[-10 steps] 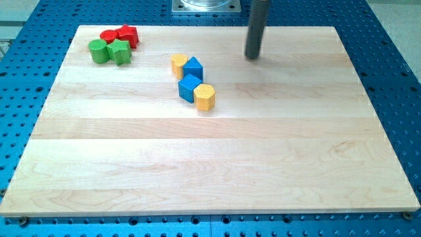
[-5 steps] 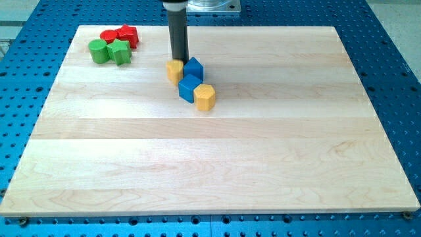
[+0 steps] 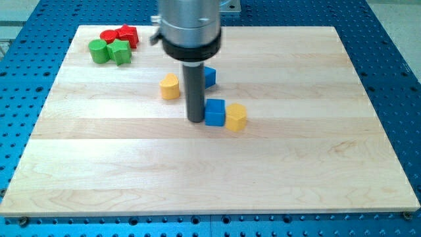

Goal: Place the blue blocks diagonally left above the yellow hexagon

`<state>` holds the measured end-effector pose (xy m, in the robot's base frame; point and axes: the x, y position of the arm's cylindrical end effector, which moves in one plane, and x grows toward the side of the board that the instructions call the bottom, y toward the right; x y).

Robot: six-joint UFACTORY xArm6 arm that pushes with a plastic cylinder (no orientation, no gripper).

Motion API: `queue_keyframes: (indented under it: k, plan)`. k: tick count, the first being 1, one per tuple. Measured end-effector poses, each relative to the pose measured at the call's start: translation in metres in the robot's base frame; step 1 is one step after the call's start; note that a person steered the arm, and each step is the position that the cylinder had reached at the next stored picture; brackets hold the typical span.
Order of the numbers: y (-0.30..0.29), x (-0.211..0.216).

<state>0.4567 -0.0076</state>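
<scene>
Just right of my tip (image 3: 195,120), touching: blue cube (image 3: 214,112).

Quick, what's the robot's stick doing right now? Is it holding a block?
My tip: holds nothing, it has no gripper; it sits against the left side of the blue cube, which touches the yellow hexagon.

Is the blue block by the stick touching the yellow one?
Yes. The blue cube sits flush against the yellow hexagon on its right, no gap showing. My tip is at the cube's left side.
</scene>
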Motion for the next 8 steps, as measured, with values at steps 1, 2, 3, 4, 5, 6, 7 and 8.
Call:
queue_keyframes:
  k: [1, 2, 3, 4, 5, 6, 7, 8]
  plan:
    - [0.058, 0.023]
    - [0.096, 0.025]
    - [0.093, 0.021]
    - [0.087, 0.049]
    - [0.105, 0.057]
    - [0.103, 0.006]
    - [0.108, -0.023]
    - [0.133, -0.025]
